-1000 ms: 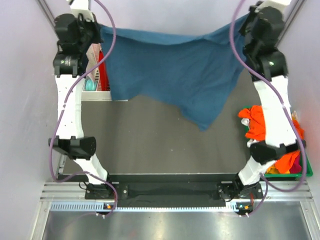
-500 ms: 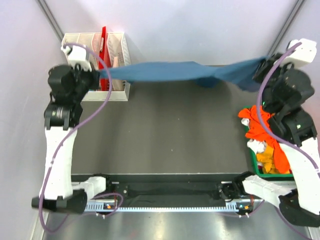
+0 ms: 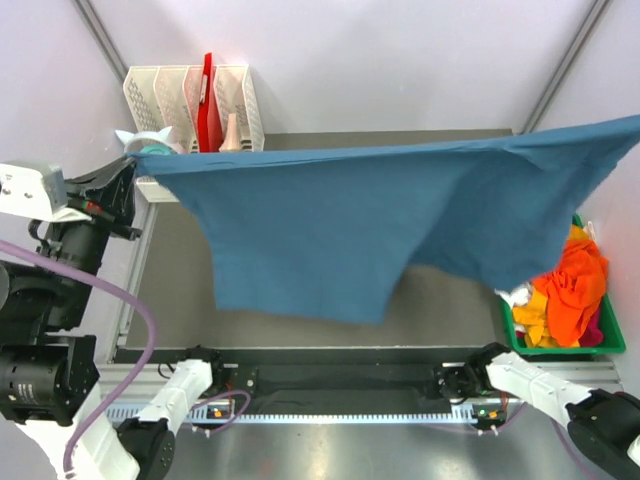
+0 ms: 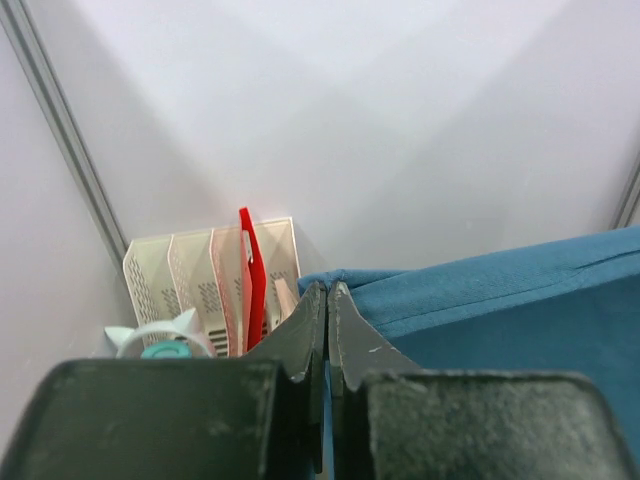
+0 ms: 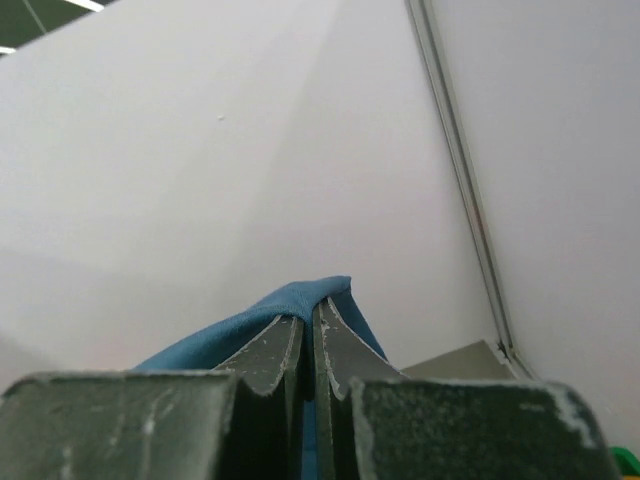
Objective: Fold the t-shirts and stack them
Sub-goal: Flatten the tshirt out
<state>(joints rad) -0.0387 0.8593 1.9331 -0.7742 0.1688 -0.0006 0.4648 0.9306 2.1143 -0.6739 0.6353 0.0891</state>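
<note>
The teal t-shirt (image 3: pixel 330 230), one of its kind, hangs in the top view as a broad sheet above the table (image 3: pixel 180 270). Its upper hem is pulled taut from over the green bin (image 3: pixel 612 347) leftward, well away from the bin, to the left hand (image 3: pixel 133 168). It looks light, limp and non-slippery, likely to sag wherever it is unsupported, so the two top corners seem the right holds for laying it flat. The right hand is out of frame here. The orange t-shirts (image 3: pixel 572 288) lie heaped in that single bin with yellow, magenta and white scraps; how many cannot be counted from the tangle. One white rack (image 3: pixel 190 90) stands at the far corner opposite the bin. From the left wrist, the left hand (image 4: pixel 326 292) has its fingers pressed together on a teal edge (image 4: pixel 500 330), with the rack (image 4: pixel 200 280) behind it. From the right wrist, the right hand (image 5: pixel 308 318) likewise pinches a fold of teal cloth (image 5: pixel 300 297) between closed fingers, high above the bin.
</note>
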